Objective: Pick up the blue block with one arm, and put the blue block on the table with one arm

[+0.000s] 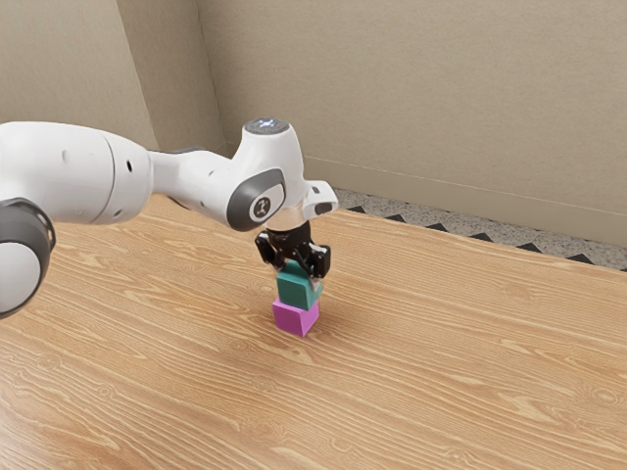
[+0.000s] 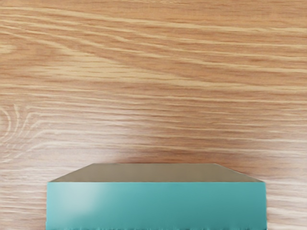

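Exterior view, catalogued from left to right. Item: white arm (image 1: 88,174), extended from the left edge toward the stack. Item: black gripper (image 1: 298,273), pointed downward at the upper block; whether that block is grasped or merely straddled cannot be told. Item: blue block (image 1: 298,290), teal in tone, placed directly over the magenta block (image 1: 294,317) and seemingly in contact with it; whether its weight is borne from below or by the hand is not shown. The hand is presumably set from above so that the lower block is left undisturbed. Item: wooden table (image 1: 470,338), by which the magenta block is supported; bare wood is offered toward the right, suited to the placing. Containers: none seen. Wrist view: the blue block is found close under the hand. Judged outstanding: a secure hold, a straight lift, a sideways carry and a level setting-down.
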Controlling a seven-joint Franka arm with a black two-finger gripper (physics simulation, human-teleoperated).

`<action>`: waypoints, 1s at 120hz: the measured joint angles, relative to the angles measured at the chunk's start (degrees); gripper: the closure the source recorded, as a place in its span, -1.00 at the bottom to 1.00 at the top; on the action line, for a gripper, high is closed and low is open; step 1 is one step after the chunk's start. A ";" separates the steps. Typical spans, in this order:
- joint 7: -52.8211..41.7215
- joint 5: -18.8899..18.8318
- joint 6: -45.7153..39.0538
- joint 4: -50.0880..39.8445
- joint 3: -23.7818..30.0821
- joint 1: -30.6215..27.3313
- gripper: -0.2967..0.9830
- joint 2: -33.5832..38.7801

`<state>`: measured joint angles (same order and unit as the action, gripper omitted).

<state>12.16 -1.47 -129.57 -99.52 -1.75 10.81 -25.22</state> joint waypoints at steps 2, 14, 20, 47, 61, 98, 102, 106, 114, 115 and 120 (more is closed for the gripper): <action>0.01 -0.03 0.00 0.00 0.00 0.00 -0.05 -0.01; 0.07 -0.18 0.03 0.01 0.00 0.00 -0.05 -0.02; 0.09 -0.23 0.11 0.01 -0.01 0.01 -0.05 0.08; 0.22 -1.57 2.04 3.62 -0.09 0.13 -0.03 1.38; 0.27 -2.10 3.24 4.06 -0.10 4.03 -0.03 2.17; 0.30 -2.16 4.47 3.98 0.03 15.67 -0.02 2.15; 0.30 -2.08 4.48 4.05 0.08 16.08 -0.03 1.32; 0.29 -1.99 4.45 4.10 0.13 16.32 -0.02 0.39; 0.29 -1.83 4.39 4.26 0.20 16.48 -0.02 -1.60; 0.28 -1.81 4.38 4.28 0.21 16.49 -0.02 -1.81; 0.28 -1.74 4.34 4.36 0.24 16.51 -0.02 -2.78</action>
<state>12.44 -3.21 -125.23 -95.16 -1.51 27.32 -28.00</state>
